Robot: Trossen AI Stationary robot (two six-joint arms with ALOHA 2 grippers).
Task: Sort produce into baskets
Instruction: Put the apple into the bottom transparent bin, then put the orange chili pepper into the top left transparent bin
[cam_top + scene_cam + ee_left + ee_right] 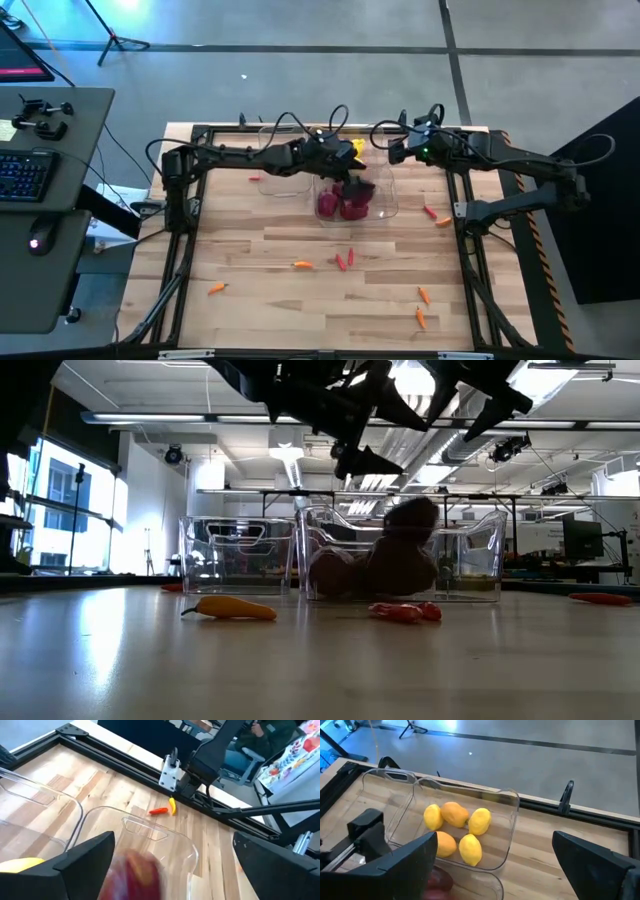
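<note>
1. Both grippers stand with fingers spread wide and hold nothing: the left gripper [352, 182] hovers over the middle clear plastic bin [385, 208], a blurred dark red round fruit [135, 875] just below it; the right gripper [400, 148] hangs near the far rail.
2. Five yellow and orange fruits [455, 814] lie in the far clear bin [512, 827]; red-purple rounds [342, 204] sit in the middle one.
3. Judging from this, roughly half is done: slim red and orange peppers [344, 260] lie scattered on the wooden table [270, 300], unsorted.

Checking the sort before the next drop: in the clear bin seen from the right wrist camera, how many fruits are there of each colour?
In the clear bin:
yellow fruits: 3
orange fruits: 2
Total: 5
</note>
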